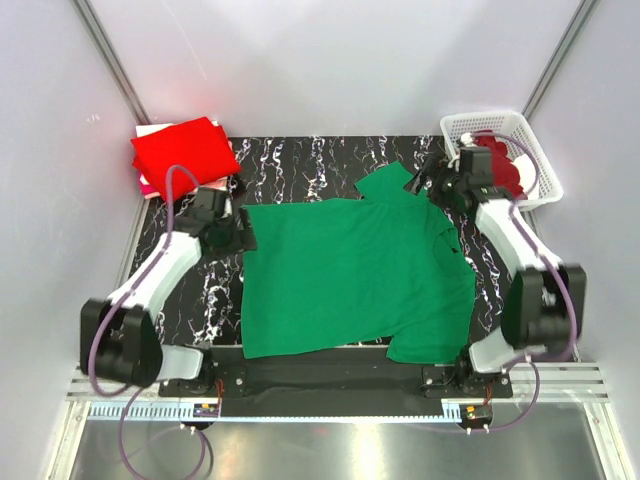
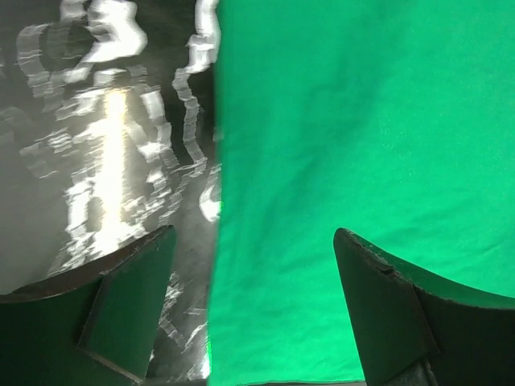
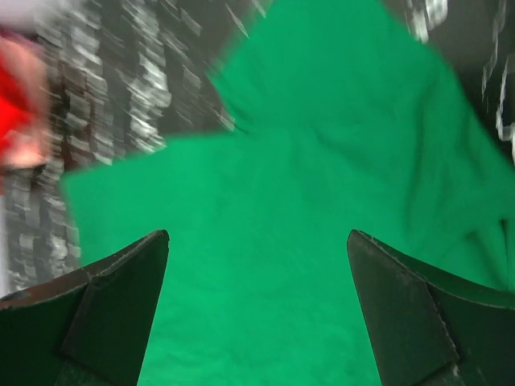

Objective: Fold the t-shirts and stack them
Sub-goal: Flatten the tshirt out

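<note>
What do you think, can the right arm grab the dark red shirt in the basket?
Probably yes. The right gripper is open right beside the basket, the maroon shirt lies uncovered inside, and nothing blocks the way, though the gripper points away from it.

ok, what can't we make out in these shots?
- Top view: the right arm covers part of the basket; dark red clothes inside can't be counted.
- Top view: the red shirt hides what lies under it; only pale edges show.
- Right wrist view: motion blur; red shirt smeared, cut by the left edge.

Left end effector (image 2: 254, 235) and right end effector (image 3: 257, 235) both gape wide.
</note>
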You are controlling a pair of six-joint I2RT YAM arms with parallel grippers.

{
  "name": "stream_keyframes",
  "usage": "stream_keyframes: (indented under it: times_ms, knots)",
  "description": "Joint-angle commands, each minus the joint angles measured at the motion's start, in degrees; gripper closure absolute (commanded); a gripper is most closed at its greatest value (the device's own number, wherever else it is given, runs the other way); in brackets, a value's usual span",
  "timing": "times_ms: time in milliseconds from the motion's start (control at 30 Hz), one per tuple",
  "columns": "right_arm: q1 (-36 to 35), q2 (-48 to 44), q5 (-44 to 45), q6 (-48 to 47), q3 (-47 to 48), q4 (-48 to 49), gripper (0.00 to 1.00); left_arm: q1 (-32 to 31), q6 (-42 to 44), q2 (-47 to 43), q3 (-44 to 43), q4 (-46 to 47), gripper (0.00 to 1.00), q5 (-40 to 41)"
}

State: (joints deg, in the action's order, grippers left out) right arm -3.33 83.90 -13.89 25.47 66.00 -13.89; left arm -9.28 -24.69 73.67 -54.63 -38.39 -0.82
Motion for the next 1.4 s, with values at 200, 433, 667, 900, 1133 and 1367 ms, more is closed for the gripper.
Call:
stream_keyframes:
  times_ms: [200,433,667,900,1133,1367]
  knots:
    - [-2.03,27.86,3.34,-1.48,21.7,-20.72,0.03,-2.32,-3.88,20.0,-8.37,10.7,0.18,0.64]
    - [-3.26,43.27,9.4,-2.45,38.83,-30.05,0.05,-2.85,-3.88,37.41,-22.69,6.24,0.22,3.01]
    - [-3.35,56.09,9.85,-2.8,51.94,-36.46,0.04,-2.85,-2.65,48.66,-35.87,-0.8,0.23,7.15]
    - [-3.26,64.98,8.0,-0.96,66.26,-40.51,0.04,-1.01,0.25,60.18,-56.17,-11.95,0.26,9.26]
    - [-3.08,70.17,4.58,4.14,78.84,-40.43,0.0,3.12,3.24,70.28,-80.16,-21.45,0.26,7.68]
    - [-3.34,59.15,5.1,5.02,72.55,-38.42,0.0,-0.03,4.65,52.22,-70.81,-18.92,0.23,10.83]
